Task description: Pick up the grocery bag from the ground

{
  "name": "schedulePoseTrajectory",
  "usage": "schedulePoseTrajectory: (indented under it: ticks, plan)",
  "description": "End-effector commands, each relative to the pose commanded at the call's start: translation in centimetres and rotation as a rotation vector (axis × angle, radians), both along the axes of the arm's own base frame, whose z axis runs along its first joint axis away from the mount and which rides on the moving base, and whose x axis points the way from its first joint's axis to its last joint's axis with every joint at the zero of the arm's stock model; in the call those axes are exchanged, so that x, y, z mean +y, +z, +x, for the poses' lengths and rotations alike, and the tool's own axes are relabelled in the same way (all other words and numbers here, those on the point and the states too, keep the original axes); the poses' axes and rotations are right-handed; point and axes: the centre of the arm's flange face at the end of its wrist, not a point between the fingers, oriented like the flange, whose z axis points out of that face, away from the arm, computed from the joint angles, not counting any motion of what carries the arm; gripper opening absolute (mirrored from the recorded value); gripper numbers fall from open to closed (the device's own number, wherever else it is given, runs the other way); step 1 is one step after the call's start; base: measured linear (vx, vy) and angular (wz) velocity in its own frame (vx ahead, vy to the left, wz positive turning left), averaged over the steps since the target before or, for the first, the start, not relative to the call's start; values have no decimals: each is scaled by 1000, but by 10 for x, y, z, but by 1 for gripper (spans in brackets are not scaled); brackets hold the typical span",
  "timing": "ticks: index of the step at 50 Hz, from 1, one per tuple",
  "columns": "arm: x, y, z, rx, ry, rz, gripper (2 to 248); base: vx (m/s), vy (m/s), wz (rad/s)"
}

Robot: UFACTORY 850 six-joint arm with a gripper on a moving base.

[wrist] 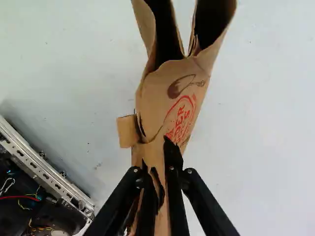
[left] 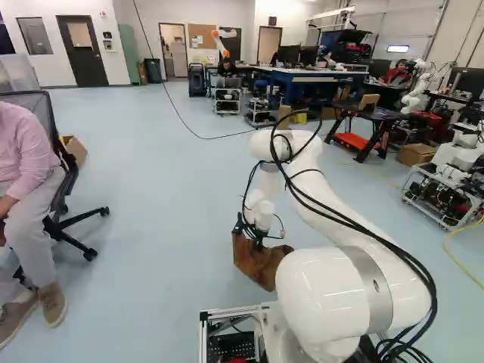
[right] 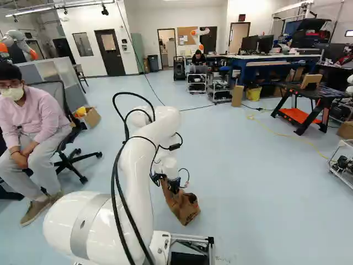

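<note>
bag: brown paper grocery bag [wrist: 172,96], creased, mouth gaping in two folds on the side away from the gripper
bag place: low over the floor [right: 265,193], just beyond the front edge of the base frame [right: 190,237], near its corner; leaning, not square; can't tell if its bottom touches the floor
gripper: fingers close together on the gathered paper, so narrow and holding the bag [wrist: 160,160]
arm: white arm [left: 340,204] reaching forward and down, wrist over the bag
material: thin paper, soft and floppy at the mouth, stiffer along creases; should crumple rather than slip
weight: looks light, likely empty or nearly; inside is dark, contents can't be told
hold point: bunched paper, several layers, is the right place; a single wall would tear sooner. Avoid the small tab [wrist: 128,131] at the side, looks too weak to carry load
balance: hold seems off to one side, so expect tilt and swing once up
step: grasp looks made; lift probably next or just starting
next: straight up, slow, keep the squeeze, clear the frame edge before any swing
risk: ripped paper, bag turning in the grip, anything inside sliding out of the open mouth
</note>
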Motion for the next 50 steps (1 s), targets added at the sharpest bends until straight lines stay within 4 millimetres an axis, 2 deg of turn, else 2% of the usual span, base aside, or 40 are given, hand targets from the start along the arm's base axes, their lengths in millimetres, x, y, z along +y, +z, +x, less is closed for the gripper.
schedulePoseTrajectory:
  ticks: [18, 19, 50]
  plan:
    - [0, 0, 0, 0, 0, 0, 21, 0, 0, 0]
    - [0, 14, -1, -3, 0, 0, 21, 0, 0, 0]
    - [0, 102, -14, -32, -1, -2, 21, 0, 0, 0]
